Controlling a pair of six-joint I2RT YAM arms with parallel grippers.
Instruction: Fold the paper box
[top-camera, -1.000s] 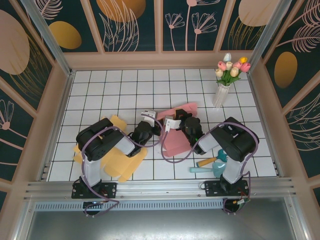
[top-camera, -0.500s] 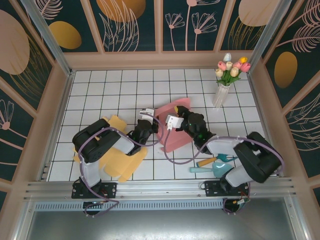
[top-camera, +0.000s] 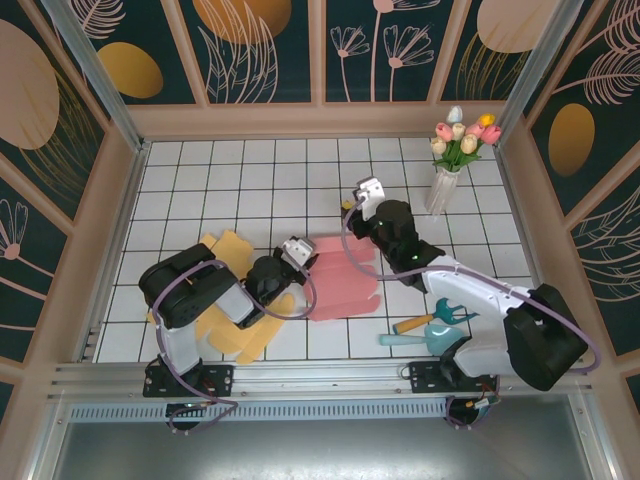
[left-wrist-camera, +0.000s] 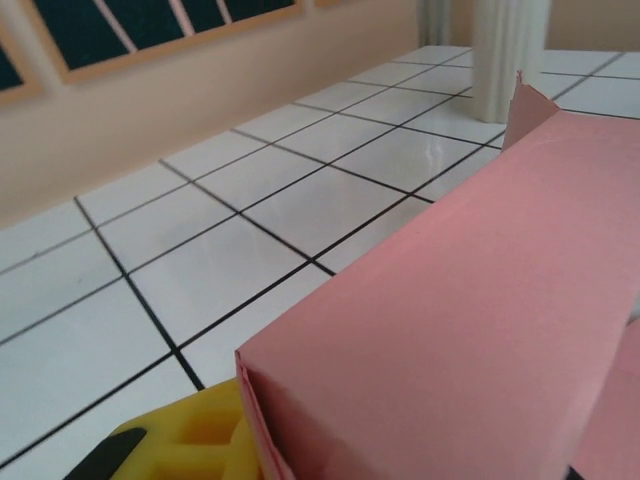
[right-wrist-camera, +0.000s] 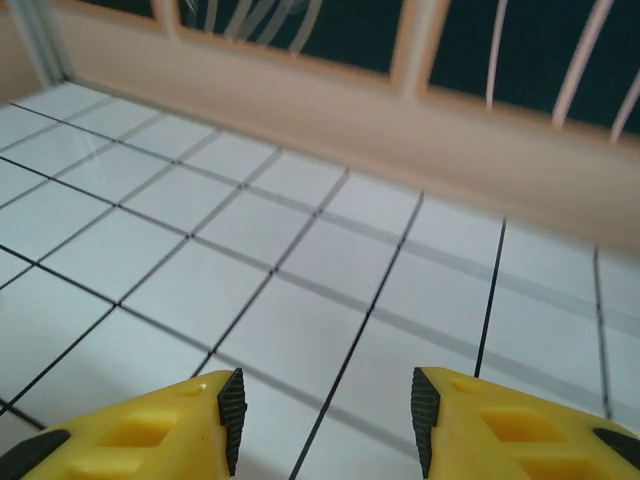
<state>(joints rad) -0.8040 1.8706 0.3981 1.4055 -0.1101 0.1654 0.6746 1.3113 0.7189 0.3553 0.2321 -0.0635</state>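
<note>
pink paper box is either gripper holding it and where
The left gripper pinches the pink paper box at its left edge; the right gripper is open, empty.

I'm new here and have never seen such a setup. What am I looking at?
Two robot arms sit at the near edge of a tiled table. The overhead picture looks down on both; the other two come from cameras on each wrist. The left gripper seems to pinch the edge of the pink paper box, seen close up in its wrist view. The right gripper hovers open, holding nothing. Also on the table: yellow paper, a vase of tulips and teal garden tools.
</note>
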